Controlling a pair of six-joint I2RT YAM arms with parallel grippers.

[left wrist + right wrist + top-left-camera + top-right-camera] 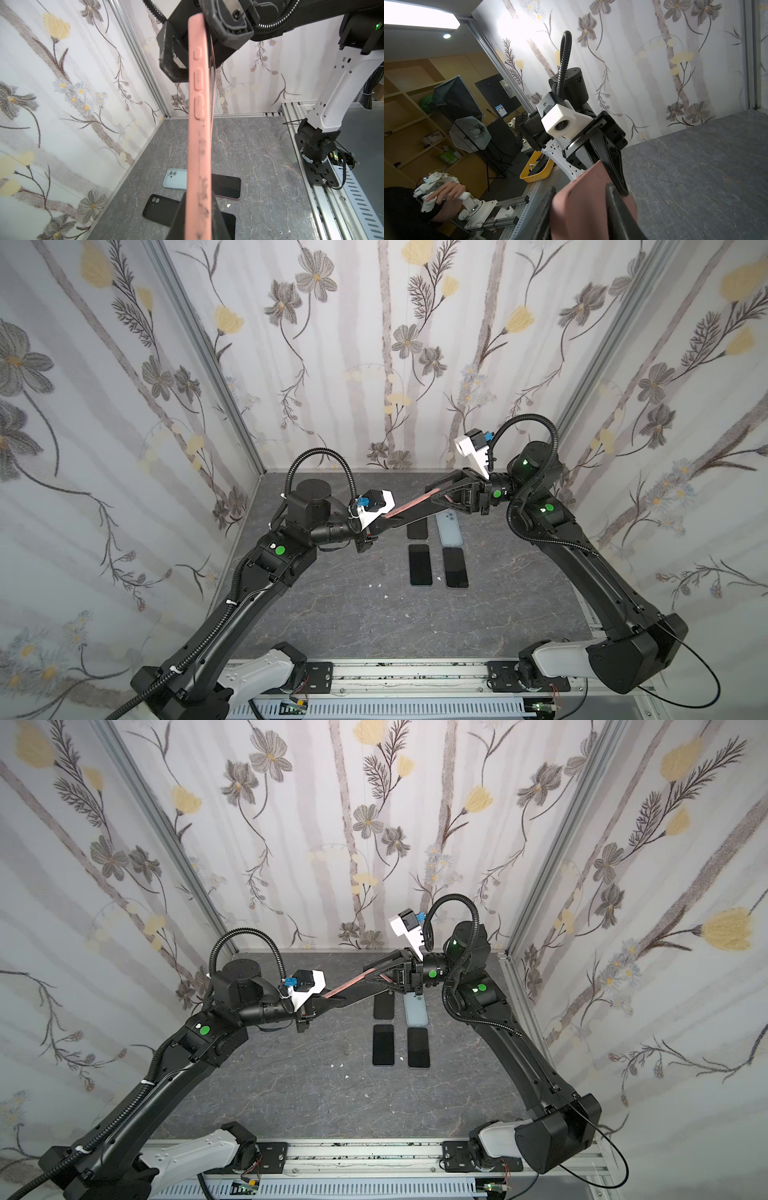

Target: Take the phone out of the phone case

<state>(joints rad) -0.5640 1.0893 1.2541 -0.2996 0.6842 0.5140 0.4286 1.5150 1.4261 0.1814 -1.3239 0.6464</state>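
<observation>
A pink phone case (409, 509) (347, 988) hangs in the air above the table, spanning the gap between both arms. My left gripper (386, 524) (198, 197) is shut on its near end, seen edge-on with smudges on the pink side (197, 124). A thin rosy rim of the phone (212, 62) shows along the case's open side. My right gripper (432, 492) (580, 187) has a finger on each side of the far end (581, 207). Whether those fingers press on the case does not show.
Below the held case lie a light blue case (449, 526) (174, 180), a black case (417, 529) (160, 209) and two dark-screened phones (419, 564) (455, 567) on the grey marbled table (332, 614). Flowered walls close in three sides, and a rail (415, 676) runs along the front.
</observation>
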